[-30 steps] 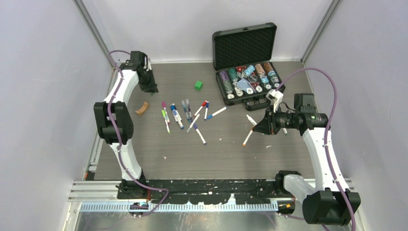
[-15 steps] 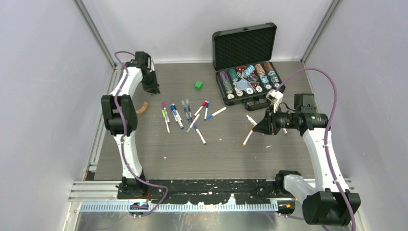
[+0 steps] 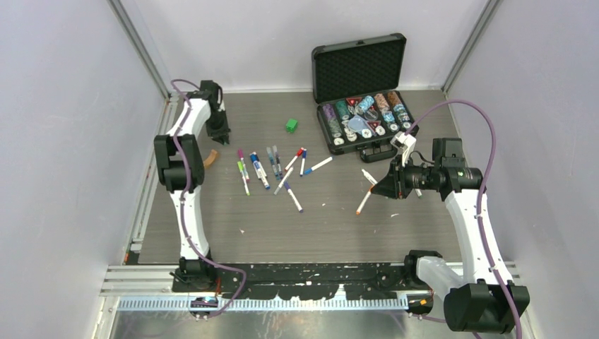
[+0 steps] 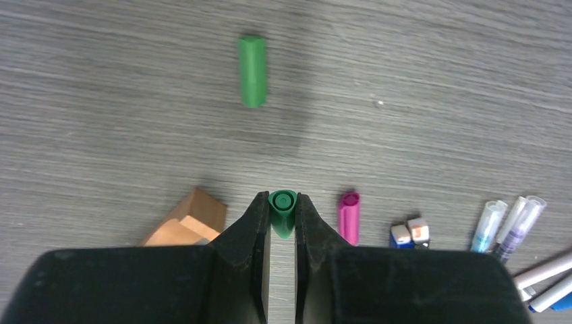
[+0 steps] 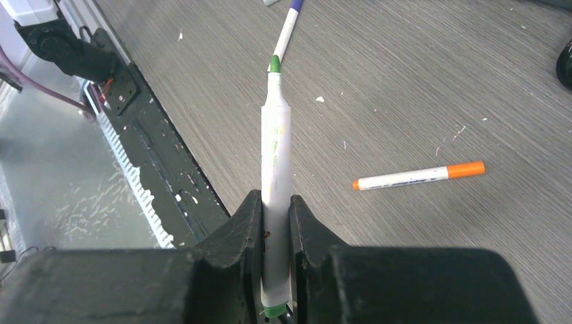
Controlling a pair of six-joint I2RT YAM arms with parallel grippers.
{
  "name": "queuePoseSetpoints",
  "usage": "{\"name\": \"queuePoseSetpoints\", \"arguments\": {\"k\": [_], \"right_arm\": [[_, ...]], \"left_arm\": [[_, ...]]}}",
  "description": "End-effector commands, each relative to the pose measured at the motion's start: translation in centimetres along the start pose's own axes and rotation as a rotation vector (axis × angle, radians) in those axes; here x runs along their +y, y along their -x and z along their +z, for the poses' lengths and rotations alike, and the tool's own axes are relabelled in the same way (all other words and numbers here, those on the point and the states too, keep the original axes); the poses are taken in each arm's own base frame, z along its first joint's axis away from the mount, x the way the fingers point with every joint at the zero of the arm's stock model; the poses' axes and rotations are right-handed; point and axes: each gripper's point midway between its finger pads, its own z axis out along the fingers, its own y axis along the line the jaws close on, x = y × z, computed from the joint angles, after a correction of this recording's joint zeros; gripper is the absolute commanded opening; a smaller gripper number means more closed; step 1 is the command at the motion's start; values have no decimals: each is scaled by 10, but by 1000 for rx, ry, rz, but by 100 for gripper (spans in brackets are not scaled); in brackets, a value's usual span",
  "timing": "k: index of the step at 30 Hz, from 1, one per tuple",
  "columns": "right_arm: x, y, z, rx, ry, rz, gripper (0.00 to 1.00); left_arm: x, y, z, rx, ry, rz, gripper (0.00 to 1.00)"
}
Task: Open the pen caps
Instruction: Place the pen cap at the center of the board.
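1. Your left gripper (image 4: 282,200) pinches a green cap (image 4: 282,219), its open end toward the wrist camera, beside the brown block (image 4: 185,221).
2. Your right gripper (image 5: 275,202) clamps the green-tipped pen (image 5: 276,148) by its barrel, tip bare.
3. A second green cap (image 4: 252,71) lies loose on the table (image 4: 101,101).
4. An orange-capped pen (image 5: 418,177) lies capped, near the right gripper.

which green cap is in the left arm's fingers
The green cap with its open end showing, clamped between the left fingers. The other green cap lies loose on its side, farther ahead.
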Motion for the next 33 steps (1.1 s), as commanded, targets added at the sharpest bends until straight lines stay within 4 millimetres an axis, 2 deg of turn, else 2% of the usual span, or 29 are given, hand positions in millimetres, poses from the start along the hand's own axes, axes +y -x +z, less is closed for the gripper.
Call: {"name": "queuePoseSetpoints", "arguments": {"k": [1,12,20,24,29,33], "right_arm": [[7,6,-4,-29,16,-46,0],[9,7,-5,-32,20,-52,0],[9,7,-5,-29,22,-48,0],[8,6,-5,-27,21,-45,0],[7,6,-4,-23,21,-42,0],[6,5,-4,-21,20,-40,0]], "left_arm": [[30,4,1,4,59,-31,2],[29,6,16,48,55,-40,2],[13,8,24,59,-26,-73,2],[11,11,31,62,-31,-88,2],[15,23,37,37,-2,-98,2],[13,43,36,-12,1,-120,2]]}}
